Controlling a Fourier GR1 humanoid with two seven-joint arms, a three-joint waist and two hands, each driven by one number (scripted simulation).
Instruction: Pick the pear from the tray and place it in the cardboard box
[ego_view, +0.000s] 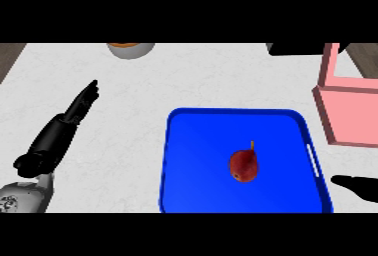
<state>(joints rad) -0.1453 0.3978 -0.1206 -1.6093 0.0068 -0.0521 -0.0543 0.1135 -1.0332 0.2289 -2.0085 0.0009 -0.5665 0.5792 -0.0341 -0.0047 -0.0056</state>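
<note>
left robot hand (74, 111) — fingers straight, extended | right robot hand (358, 187) — only partly visible at edge

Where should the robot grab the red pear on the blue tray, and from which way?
Probably from above, with the fingers closing across the wide belly of the pear. It lies on its side in the tray, thin stem pointing away from the robot, so its long sides are free. The stem looks too thin to hold. The right hand is nearest, at the tray's right edge.
</note>
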